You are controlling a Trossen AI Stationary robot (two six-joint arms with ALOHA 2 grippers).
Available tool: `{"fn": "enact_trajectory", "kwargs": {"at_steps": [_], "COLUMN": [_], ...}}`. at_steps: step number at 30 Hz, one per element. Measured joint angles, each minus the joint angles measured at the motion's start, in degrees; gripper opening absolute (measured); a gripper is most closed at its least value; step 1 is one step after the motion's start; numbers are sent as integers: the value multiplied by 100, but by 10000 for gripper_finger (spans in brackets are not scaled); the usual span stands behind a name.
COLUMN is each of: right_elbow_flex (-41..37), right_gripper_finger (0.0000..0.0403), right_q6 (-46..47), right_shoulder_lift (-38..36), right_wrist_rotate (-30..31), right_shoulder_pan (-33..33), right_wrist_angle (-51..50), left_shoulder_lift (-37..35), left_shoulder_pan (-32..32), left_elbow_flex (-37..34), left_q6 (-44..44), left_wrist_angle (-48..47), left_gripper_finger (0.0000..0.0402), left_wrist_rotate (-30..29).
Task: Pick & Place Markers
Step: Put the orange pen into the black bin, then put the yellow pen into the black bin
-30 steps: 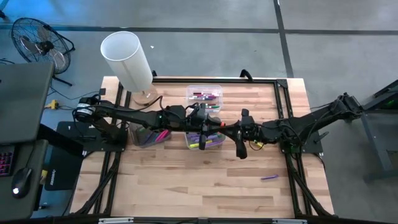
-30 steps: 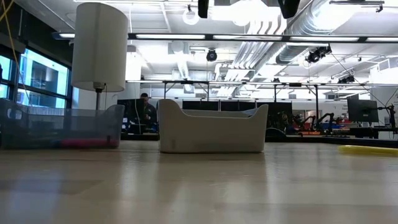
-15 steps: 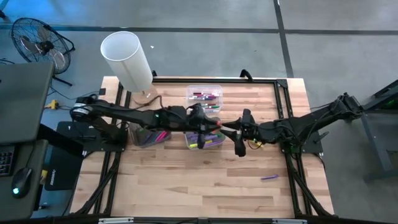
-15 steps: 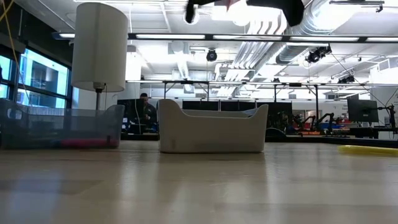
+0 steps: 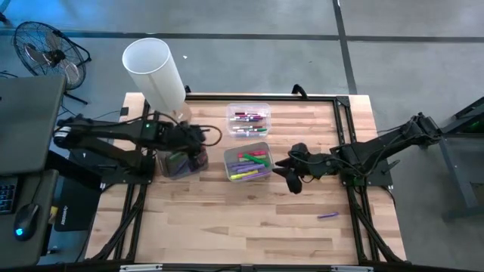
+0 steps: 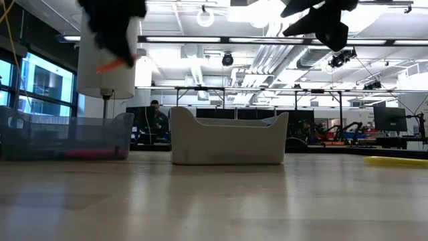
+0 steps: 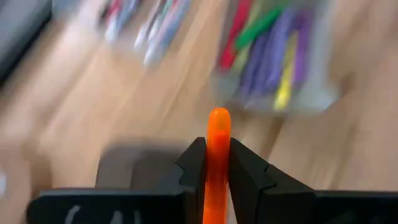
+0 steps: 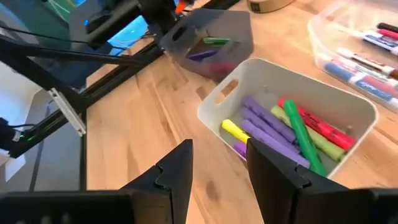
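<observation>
My left gripper (image 5: 198, 138) hangs above the grey bin (image 5: 181, 162) at the table's left, shut on an orange marker (image 7: 217, 127); in the low view the marker (image 6: 115, 65) sticks out below it. My right gripper (image 8: 217, 165) stands open and holds nothing, in the air just right of the white bin (image 5: 248, 162). That bin holds several purple, green, yellow and red markers (image 8: 280, 127). The grey bin (image 8: 214, 37) holds green and purple markers. One purple marker (image 5: 327, 216) lies flat on the table near the right. My left gripper pinches the orange marker's shaft (image 7: 217, 158) between its two fingers, and the fingers lie across it. The marker's rounded end (image 7: 218, 115) sticks out from between the fingertips. It is lifted clear, slanting down over the grey bin.
A clear tray (image 5: 248, 121) of white-bodied markers stands behind the white bin. A tall white lamp (image 5: 155, 72) stands at the far left corner. Bare wood lies across the table's near half.
My left gripper has swung from over the white bin toward the table's left edge, tipping downward, and carried the orange marker over the grey bin. My right gripper has opened, rolled and tipped down a little, staying beside the white bin.
</observation>
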Motion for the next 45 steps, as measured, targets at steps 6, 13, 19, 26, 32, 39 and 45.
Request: {"fn": "enact_trajectory", "kwargs": {"at_steps": [6,13,19,26,32,39,45], "right_elbow_flex": [0,0,0,0,0,0,0], "right_gripper_finger": [138,138,138,138,138,138,138], "right_q6": [-115,-237,-501,-664,340,702,-10], "right_shoulder_lift": [0,2,4,11,15,518,1263], "right_wrist_rotate": [137,263,372,524,154,-1417,-1812], "right_shoulder_pan": [0,-4,-4,-56,-612,-1440,-1680], "right_wrist_angle": [-83,-84,-74,-314,-1757,-4117,-4776], "left_shoulder_lift": [-141,59,55,55,55,55,55], "left_shoulder_pan": [-2,0,0,0,0,0,0], "left_elbow_flex": [-1222,-1681,-1458,-712,-69,144,144], "left_q6": [-1054,-1523,-1460,-1289,-599,-245,-229], "left_wrist_angle": [-250,-250,-287,-33,329,1058,1191], "left_gripper_finger": [47,106,167,182,183,183,183], "left_wrist_rotate": [236,378,427,202,139,-52,-78]}}
